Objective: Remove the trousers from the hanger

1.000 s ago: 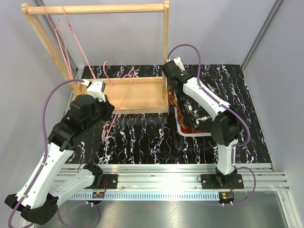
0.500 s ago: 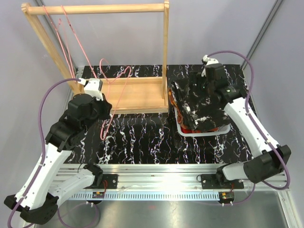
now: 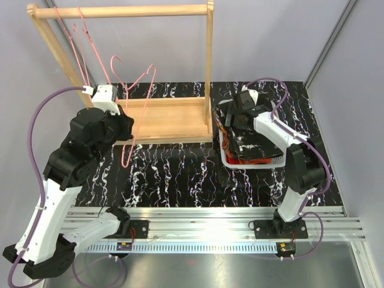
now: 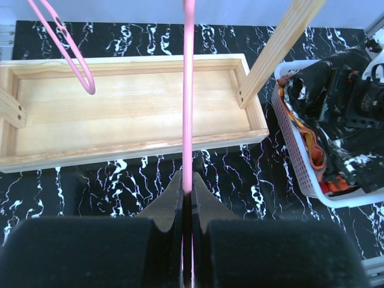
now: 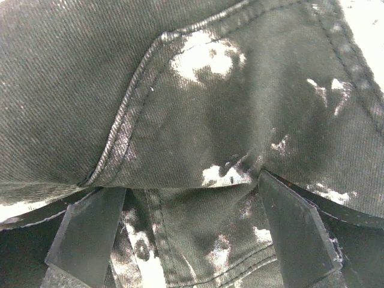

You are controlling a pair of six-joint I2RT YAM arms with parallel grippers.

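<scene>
Standing wide, right fingers (image 5: 90,234) perhaps touch black trousers (image 5: 198,108).

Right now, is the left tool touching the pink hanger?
Touching. The left wrist view shows the pink hanger running straight down into the left tool, which is shut tight on the wire with no gap.

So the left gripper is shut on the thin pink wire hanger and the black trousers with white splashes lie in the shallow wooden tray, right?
No: the black trousers with white splashes lie in the white mesh basket, not the shallow wooden tray, as the left wrist view shows. The left gripper is shut on the thin pink wire hanger.
</scene>
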